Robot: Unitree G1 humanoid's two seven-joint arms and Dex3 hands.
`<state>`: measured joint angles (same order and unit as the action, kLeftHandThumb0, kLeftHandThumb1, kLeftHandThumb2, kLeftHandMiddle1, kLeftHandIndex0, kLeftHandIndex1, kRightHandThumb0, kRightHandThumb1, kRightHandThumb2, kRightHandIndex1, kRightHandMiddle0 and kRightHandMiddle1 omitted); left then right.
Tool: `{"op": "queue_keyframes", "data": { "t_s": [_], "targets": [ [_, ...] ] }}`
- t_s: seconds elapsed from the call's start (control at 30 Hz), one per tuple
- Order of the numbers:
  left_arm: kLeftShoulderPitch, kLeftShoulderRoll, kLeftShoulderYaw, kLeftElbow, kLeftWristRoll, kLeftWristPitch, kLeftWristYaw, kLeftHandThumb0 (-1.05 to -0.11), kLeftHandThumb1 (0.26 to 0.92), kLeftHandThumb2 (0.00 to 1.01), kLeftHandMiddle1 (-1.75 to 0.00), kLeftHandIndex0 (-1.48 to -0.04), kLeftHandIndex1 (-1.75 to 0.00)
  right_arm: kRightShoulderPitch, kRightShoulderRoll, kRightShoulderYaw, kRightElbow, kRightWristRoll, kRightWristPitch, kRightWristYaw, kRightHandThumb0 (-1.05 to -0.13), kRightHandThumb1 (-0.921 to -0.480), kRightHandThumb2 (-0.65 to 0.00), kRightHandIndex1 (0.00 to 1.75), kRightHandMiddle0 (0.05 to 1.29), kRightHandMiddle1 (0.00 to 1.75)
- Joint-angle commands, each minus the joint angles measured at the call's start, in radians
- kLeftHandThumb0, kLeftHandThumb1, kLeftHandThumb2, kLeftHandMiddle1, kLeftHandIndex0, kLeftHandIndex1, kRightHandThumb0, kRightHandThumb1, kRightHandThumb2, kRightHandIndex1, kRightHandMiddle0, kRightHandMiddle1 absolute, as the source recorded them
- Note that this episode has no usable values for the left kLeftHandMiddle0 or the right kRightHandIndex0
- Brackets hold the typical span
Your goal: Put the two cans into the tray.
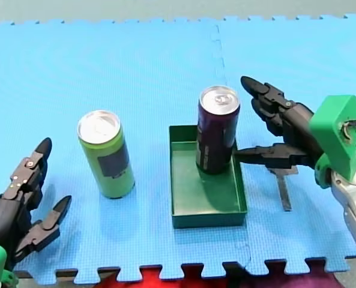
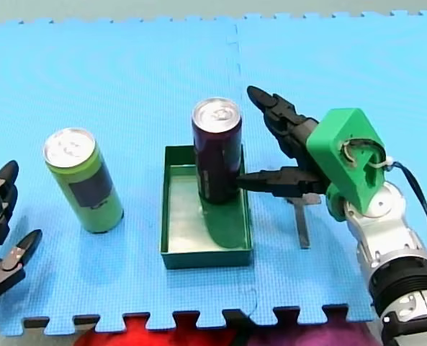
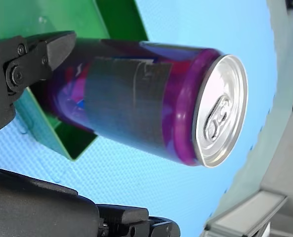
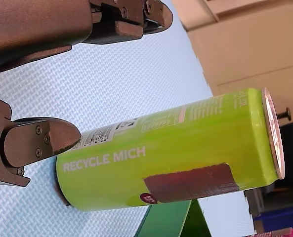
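mat (image 1: pixel 135 60): blue foam, interlocking puzzle tiles, textured weave. its toothed near edge lies over something red and purple (image 1: pixel 165 279).

left robot hand (image 1: pixel 27 207): near left corner of the mat, holding nothing, well apart from the cans.

tray (image 1: pixel 208 219): green, rectangular, shallow, long side running near to far, at the mat's centre.

green can (image 1: pixel 107 156): lime green, upright on the mat, left of the tray and outside it, silver top unopened. a dark tape patch (image 4: pixel 190 182) covers part of its label. in the second wrist view white print reads "recycle mich", with smaller print beside it too fine to read.

strip (image 1: pixel 284 192): grey, flat on the mat, right of the tray.

purple can (image 1: pixel 217 132): upright inside the tray at its far end, silver top with pull tab in place. a dark tape patch (image 3: pixel 121 98) hides the brand, so no writing is legible.

right robot hand (image 1: pixel 283 129): just right of the purple can, not closed on it. one fingertip (image 1: pixel 241 154) reaches the can's lower side, and the other fingers stand clear behind its top. the first wrist view shows the same.

seam (image 1: pixel 217 42): a toothed tile joint running to the mat's far edge, with a grey surface beyond.

room: the second wrist view shows a beige panel (image 4: pixel 245 39) past the mat.
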<state>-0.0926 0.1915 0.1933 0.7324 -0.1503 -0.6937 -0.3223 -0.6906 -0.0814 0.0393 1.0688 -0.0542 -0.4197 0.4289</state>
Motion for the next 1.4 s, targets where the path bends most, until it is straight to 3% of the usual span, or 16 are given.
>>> {"op": "queue_keyframes", "data": {
  "t_s": [0.0, 0.1, 0.23, 0.4, 0.67, 0.8, 0.9, 1.03, 1.23, 1.37],
  "targets": [
    [-0.003, 0.008, 0.005, 0.003, -0.007, -0.002, -0.004, -1.048, 0.921, 0.54, 0.0, -0.14, 0.0, 0.013, -0.024, -0.011, 0.002, 0.009, -0.008, 0.01, -0.935, -0.686, 0.0, 0.0, 0.05, 0.0],
    [-0.003, 0.012, 0.007, 0.005, -0.012, -0.004, -0.011, -1.048, 0.921, 0.55, 0.0, -0.14, 0.0, 0.021, -0.044, -0.02, 0.002, 0.015, -0.015, 0.019, -0.936, -0.685, 0.0, 0.0, 0.05, 0.0],
    [-0.006, 0.017, 0.011, 0.012, -0.02, -0.011, -0.023, -1.048, 0.921, 0.56, 0.0, -0.14, 0.0, 0.036, -0.065, -0.047, 0.006, 0.04, -0.04, 0.036, -0.949, -0.689, -0.001, 0.0, 0.05, 0.0],
    [-0.004, 0.016, 0.015, 0.011, -0.021, -0.019, -0.025, -1.048, 0.921, 0.56, -0.01, -0.14, 0.0, 0.058, -0.075, -0.068, 0.013, 0.061, -0.074, 0.048, -0.954, -0.687, 0.0, 0.0, 0.05, 0.0],
    [0.005, 0.016, 0.017, 0.0, -0.025, -0.022, -0.03, -1.048, 0.921, 0.57, -0.01, -0.14, 0.0, 0.089, -0.088, -0.079, 0.02, 0.068, -0.098, 0.068, -0.942, -0.681, 0.0, 0.0, 0.06, 0.0],
    [0.006, 0.019, 0.02, -0.002, -0.032, -0.02, -0.037, -1.048, 0.921, 0.57, -0.01, -0.14, 0.0, 0.11, -0.089, -0.09, 0.013, 0.083, -0.096, 0.078, -0.931, -0.678, 0.0, 0.0, 0.06, 0.0],
    [0.0, 0.018, 0.024, 0.009, -0.041, -0.021, -0.044, -1.048, 0.921, 0.56, -0.01, -0.14, 0.0, 0.118, -0.079, -0.109, 0.015, 0.115, -0.082, 0.104, -0.92, -0.675, 0.0, 0.0, 0.07, 0.0],
    [-0.015, 0.012, 0.038, 0.045, -0.074, -0.038, -0.08, -1.048, 0.921, 0.53, -0.01, -0.14, 0.0, 0.115, -0.068, -0.136, 0.019, 0.161, -0.053, 0.148, -0.804, -0.646, -0.001, 0.0, 0.07, 0.0],
    [-0.038, 0.008, 0.055, 0.106, -0.095, -0.101, -0.115, -1.048, 0.921, 0.36, -0.03, -0.16, -0.01, 0.113, -0.063, -0.138, 0.011, 0.165, -0.041, 0.156, -0.737, -0.638, 0.0, 0.01, 0.08, 0.0],
    [-0.053, -0.022, 0.08, 0.115, -0.165, -0.088, -0.159, -1.048, 0.911, 0.14, -0.04, -0.16, 0.0, 0.113, -0.057, -0.14, 0.006, 0.168, -0.037, 0.154, -0.702, -0.636, 0.0, 0.01, 0.08, 0.0]
  ]
}}
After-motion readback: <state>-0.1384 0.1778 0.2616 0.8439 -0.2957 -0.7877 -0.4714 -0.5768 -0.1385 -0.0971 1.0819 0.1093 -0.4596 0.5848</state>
